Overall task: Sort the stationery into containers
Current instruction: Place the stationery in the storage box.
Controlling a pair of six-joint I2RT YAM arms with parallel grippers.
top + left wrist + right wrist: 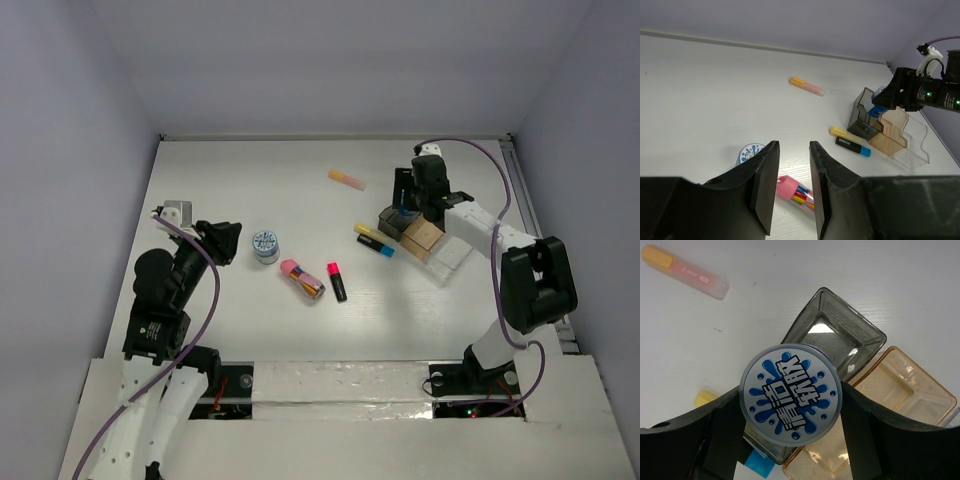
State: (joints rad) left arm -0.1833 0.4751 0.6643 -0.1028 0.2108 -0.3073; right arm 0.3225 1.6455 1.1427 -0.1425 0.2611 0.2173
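My right gripper [790, 412] is shut on a round blue-and-white roll [790, 395] and holds it over the dark grey tray [840, 337], beside the tan tray [900, 405]. The joined trays [425, 238] stand at the right in the top view, with the clear tray [452, 258] nearest. A second roll [265, 244], the pink-capped tube of sticks [301, 278] and a pink-capped black marker [337, 281] lie mid-table. Yellow [367, 232] and blue-capped [376, 246] markers lie left of the trays. A pale orange marker [347, 179] lies farther back. My left gripper [792, 187] is open and empty left of the second roll.
White walls enclose the table on three sides. A metal rail [530, 215] runs along the right edge. A purple cable [495, 170] loops over the right arm.
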